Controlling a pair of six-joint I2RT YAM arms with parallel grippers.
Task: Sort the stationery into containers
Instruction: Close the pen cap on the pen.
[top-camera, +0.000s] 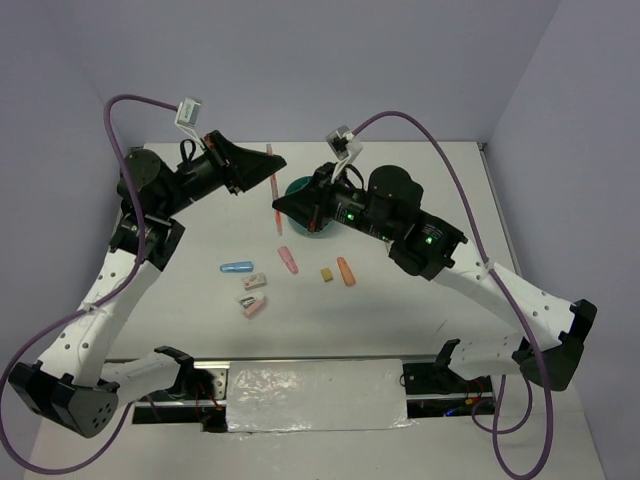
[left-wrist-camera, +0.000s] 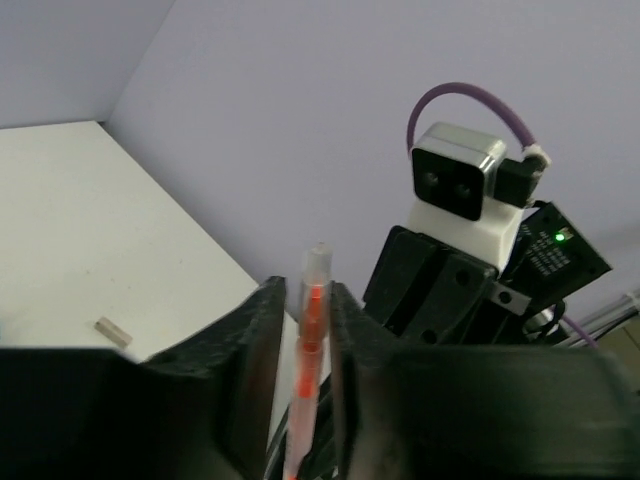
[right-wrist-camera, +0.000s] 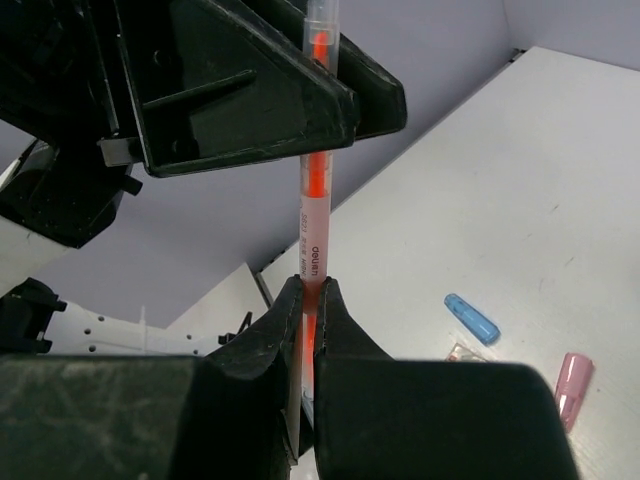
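Observation:
A thin pink-and-white pen (top-camera: 274, 190) hangs in the air between the two grippers, left of the round teal tub (top-camera: 298, 187). My right gripper (right-wrist-camera: 310, 285) is shut on the pen (right-wrist-camera: 315, 220) at its lower part. My left gripper (left-wrist-camera: 305, 290) stands round the pen's (left-wrist-camera: 312, 330) capped upper end, jaws slightly apart with a gap on one side. On the table lie a blue capsule (top-camera: 236, 268), a pink capsule (top-camera: 288, 260), an orange capsule (top-camera: 346, 271), a tan block (top-camera: 327, 273) and a pink-white block (top-camera: 256, 282).
A grey block (top-camera: 245, 300) and a pink piece (top-camera: 255, 308) lie nearer the arm bases. A small pale block (left-wrist-camera: 114, 332) rests on the table under the right arm. The right arm's body (top-camera: 400, 215) covers part of the tub.

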